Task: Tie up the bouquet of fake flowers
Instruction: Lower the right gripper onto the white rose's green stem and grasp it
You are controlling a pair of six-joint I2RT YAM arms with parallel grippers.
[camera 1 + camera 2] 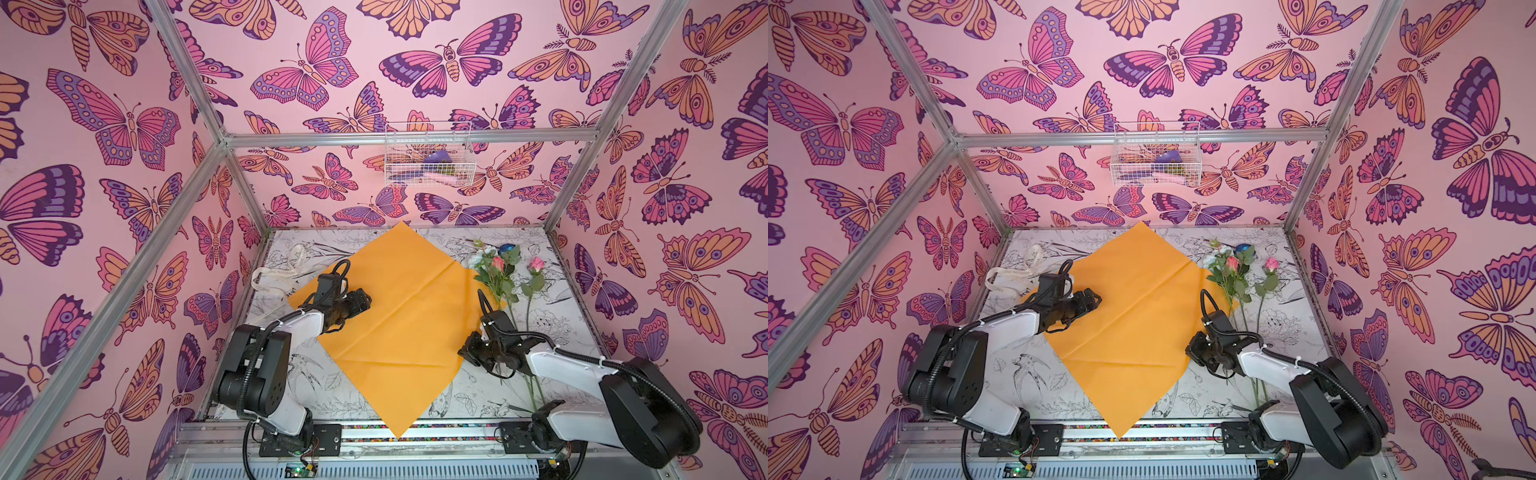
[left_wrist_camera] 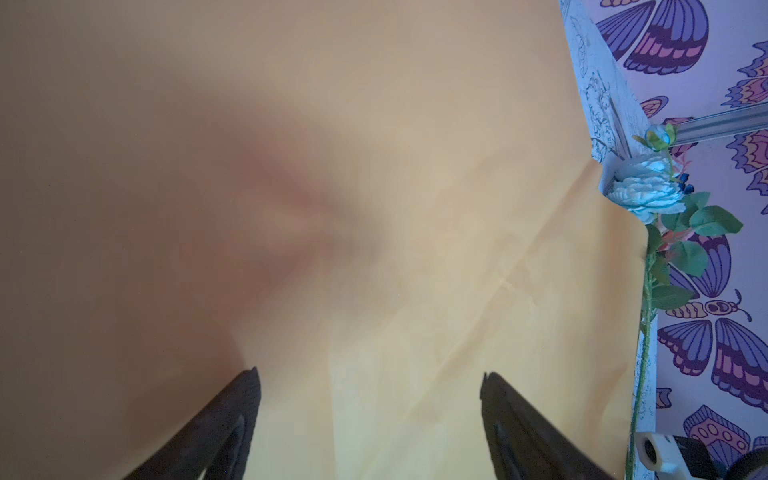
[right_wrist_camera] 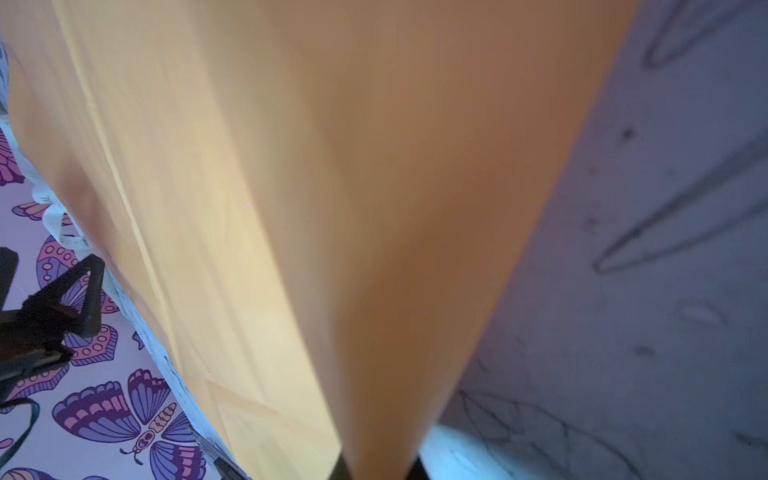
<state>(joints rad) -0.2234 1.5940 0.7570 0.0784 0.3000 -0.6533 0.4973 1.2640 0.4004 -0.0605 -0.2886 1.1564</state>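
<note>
The orange paper sheet (image 1: 399,316) (image 1: 1133,316) lies flat as a diamond in the middle of the table. The fake flowers (image 1: 496,270) (image 1: 1233,270) lie loose along its right edge, with one pink rose (image 1: 536,264) a little further right. Their stems run under my right arm. My right gripper (image 1: 463,351) (image 1: 1190,347) is shut on the sheet's right corner. In the right wrist view the paper (image 3: 374,249) narrows into the shut gripper (image 3: 378,469). My left gripper (image 1: 365,301) (image 1: 1096,300) (image 2: 370,372) hovers open over the sheet's left part, holding nothing.
A cream lettered ribbon (image 1: 274,276) (image 1: 1013,274) lies coiled at the table's left, just past the sheet's left corner. A white wire basket (image 1: 428,153) (image 1: 1156,153) hangs on the back wall. Butterfly-patterned walls and metal frame posts enclose the table.
</note>
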